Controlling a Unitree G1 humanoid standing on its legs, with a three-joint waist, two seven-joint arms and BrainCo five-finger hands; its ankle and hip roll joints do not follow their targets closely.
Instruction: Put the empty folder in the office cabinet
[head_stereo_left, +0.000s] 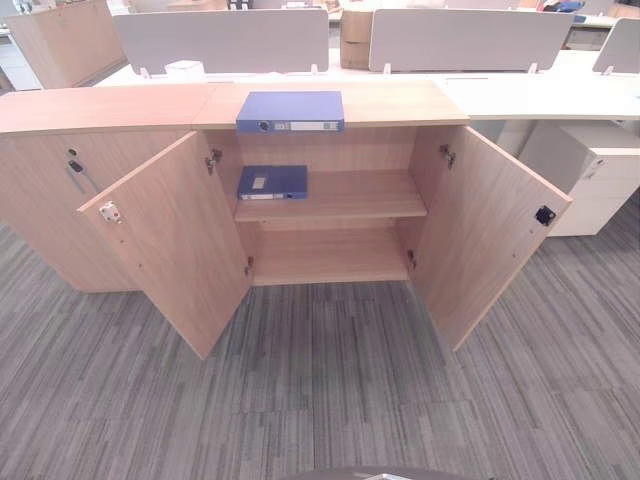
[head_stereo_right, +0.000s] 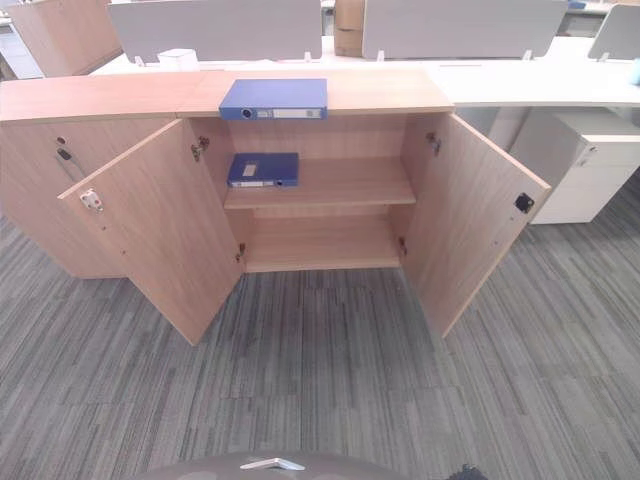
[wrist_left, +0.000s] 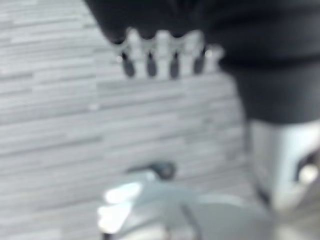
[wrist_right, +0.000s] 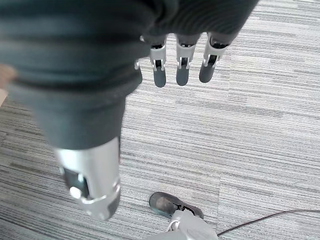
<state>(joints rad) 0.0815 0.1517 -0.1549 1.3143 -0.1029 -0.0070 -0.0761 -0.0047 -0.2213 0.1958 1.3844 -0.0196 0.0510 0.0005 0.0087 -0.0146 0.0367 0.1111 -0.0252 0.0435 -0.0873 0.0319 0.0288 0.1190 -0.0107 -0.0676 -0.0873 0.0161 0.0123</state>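
Eye views: the cabinet (head_stereo_left: 330, 210) stands with both doors swung wide; one blue folder (head_stereo_left: 290, 111) lies flat on its top, a second folder (head_stereo_left: 272, 182) flat on the upper shelf (head_stereo_left: 350, 195) at its left end; grey carpet (head_stereo_left: 320, 390) in front.

Left wrist view: the left hand (wrist_left: 160, 55) hangs above the carpet, fingers straight and loose, holding nothing, far from either folder.

Right wrist view: the right hand (wrist_right: 182, 60) likewise hangs over carpet, fingers relaxed and empty, well apart from the folders.
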